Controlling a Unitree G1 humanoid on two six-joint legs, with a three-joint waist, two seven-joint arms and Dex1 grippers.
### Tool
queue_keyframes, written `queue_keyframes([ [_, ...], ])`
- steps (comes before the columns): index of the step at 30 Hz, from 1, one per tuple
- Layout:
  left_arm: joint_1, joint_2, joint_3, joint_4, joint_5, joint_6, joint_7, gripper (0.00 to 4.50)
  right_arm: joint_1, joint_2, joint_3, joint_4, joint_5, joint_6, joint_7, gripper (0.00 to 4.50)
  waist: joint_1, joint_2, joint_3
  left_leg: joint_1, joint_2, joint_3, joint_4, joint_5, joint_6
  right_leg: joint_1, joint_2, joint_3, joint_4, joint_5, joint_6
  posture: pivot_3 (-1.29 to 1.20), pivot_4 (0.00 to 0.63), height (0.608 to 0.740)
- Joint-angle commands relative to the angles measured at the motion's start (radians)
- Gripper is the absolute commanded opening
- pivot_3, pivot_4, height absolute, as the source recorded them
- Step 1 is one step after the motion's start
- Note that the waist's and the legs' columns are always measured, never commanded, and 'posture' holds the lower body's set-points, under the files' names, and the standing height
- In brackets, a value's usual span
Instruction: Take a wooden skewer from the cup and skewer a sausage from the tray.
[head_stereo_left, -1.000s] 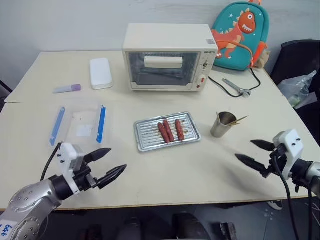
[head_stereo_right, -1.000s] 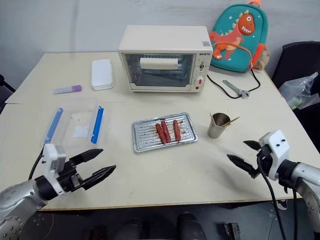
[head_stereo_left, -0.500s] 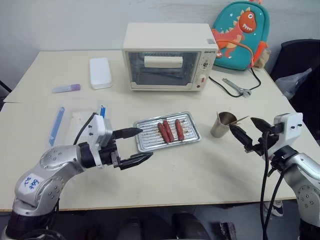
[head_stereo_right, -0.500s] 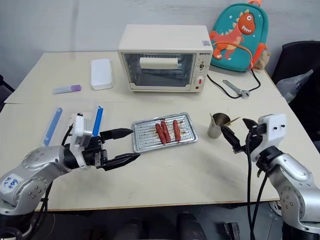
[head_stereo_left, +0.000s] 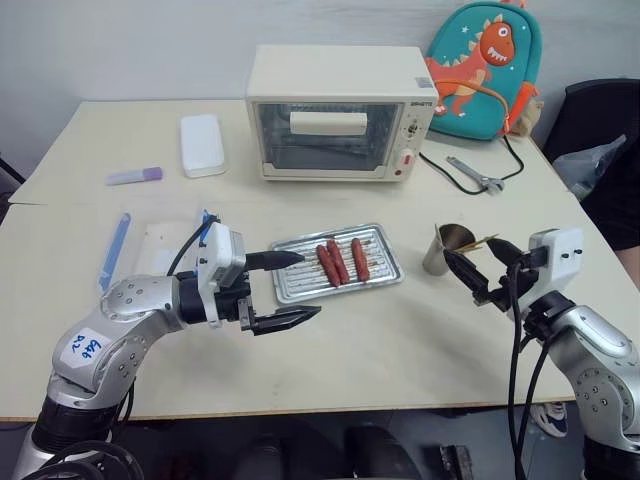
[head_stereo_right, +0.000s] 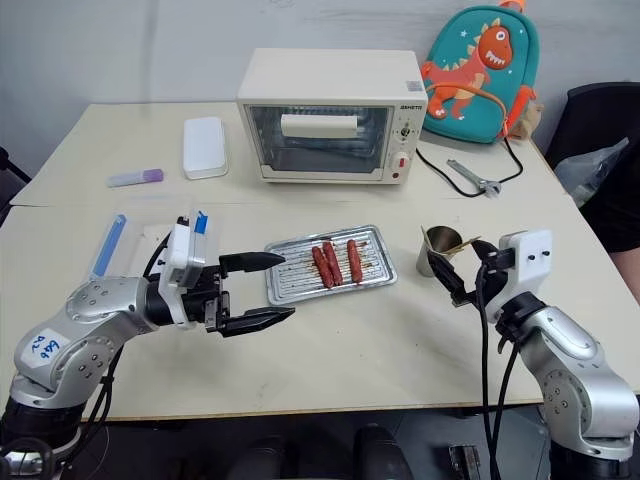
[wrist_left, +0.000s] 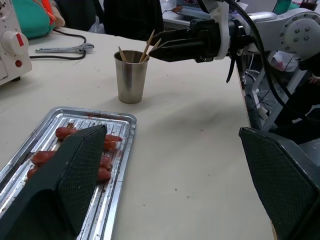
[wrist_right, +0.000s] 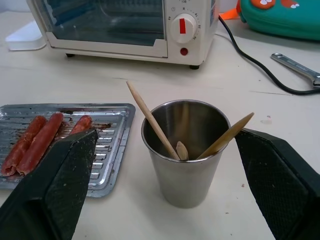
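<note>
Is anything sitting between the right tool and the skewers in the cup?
Nothing visible. The right tool is open and faces the cup directly across bare table; three skewers lean out of its rim. The tray with the sausages lies off to one side, clear of that path.

You have reddish-brown sausages (head_stereo_left: 340, 262) on a silvery ribbed tray (head_stereo_left: 290, 287), pale tan skewers (wrist_right: 150, 119) in a shiny steel cup (wrist_right: 184, 150), possibly slightly stained.
</note>
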Motion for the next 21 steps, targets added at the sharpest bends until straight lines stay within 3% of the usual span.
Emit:
queue_keyframes([
  [1,-0.005,0.0,0.01,-0.004,0.006,-0.022,-0.011,4.47,0.03,0.002,-0.021,-0.061,0.01,-0.016,-0.013,4.5,0.0,0.0,0.0,0.0,0.0,0.0,0.0,0.0,0.0,0.0,0.0,0.0,0.0,0.0,0.0,0.0,0.15,0.74],
  [7,-0.005,-0.003,0.004,0.002,0.013,-0.031,-0.019,4.47,0.079,-0.006,-0.048,-0.099,0.041,-0.013,-0.01,4.5,0.0,0.0,0.0,0.0,0.0,0.0,0.0,-0.001,0.001,0.0,0.0,0.0,0.0,0.0,0.0,0.0,0.15,0.74],
  [21,-0.054,-0.033,-0.037,0.055,0.063,-0.077,-0.049,4.47,-0.054,-0.006,0.033,-0.064,0.057,0.002,-0.016,4.5,0.0,0.0,0.0,0.0,0.0,0.0,0.0,-0.001,0.002,0.0,-0.001,0.0,0.001,0.0,0.0,0.0,0.15,0.74],
])
